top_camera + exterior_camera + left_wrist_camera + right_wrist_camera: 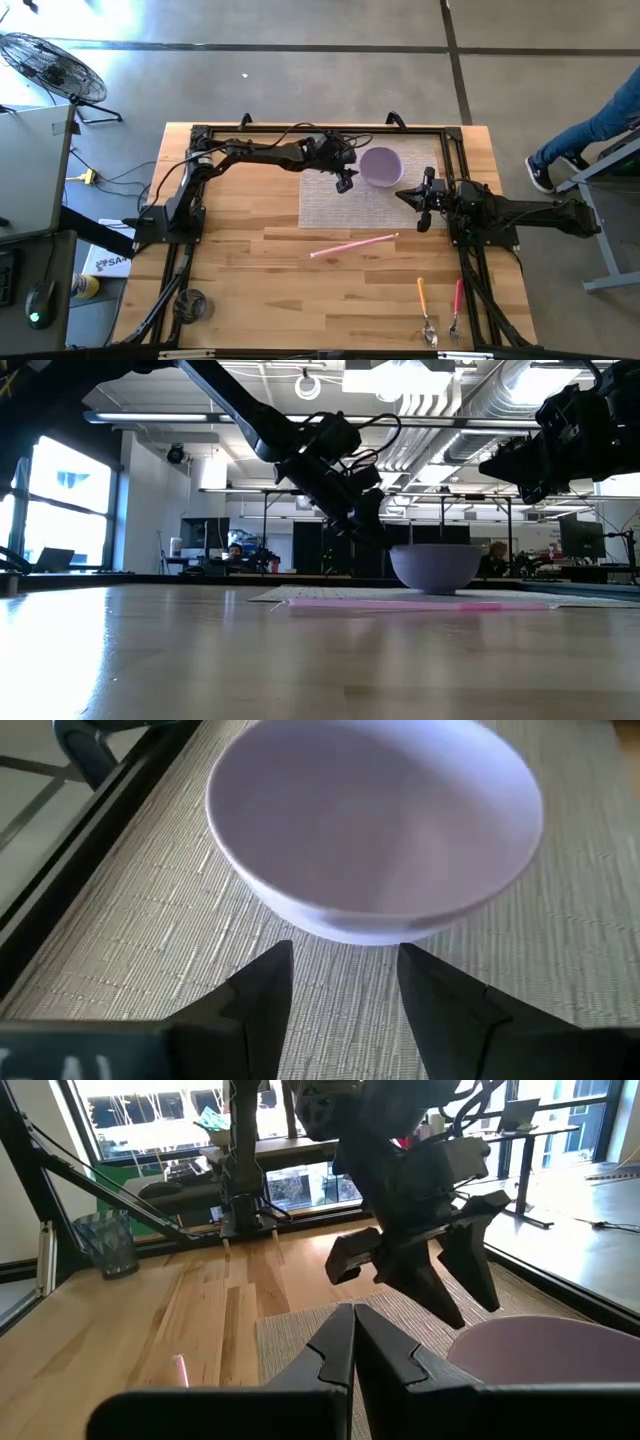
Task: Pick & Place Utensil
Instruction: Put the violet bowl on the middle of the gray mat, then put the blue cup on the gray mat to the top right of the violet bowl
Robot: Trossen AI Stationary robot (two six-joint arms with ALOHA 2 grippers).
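Utensils lie untouched while both arms hover at the bowl

Three utensils lie on the wooden table: a pink straw-like stick lies just off the near edge of the woven placemat, and an orange-handled spoon and a red-handled fork lie side by side near the front right corner. One lavender bowl stands on the one placemat. The left gripper hangs just beside the bowl, its fingers partly apart and holding nothing. The right gripper hovers over the mat's right edge, fingers pressed together, empty. Around the table is a grey concrete floor, with a fan and a person's leg in jeans.
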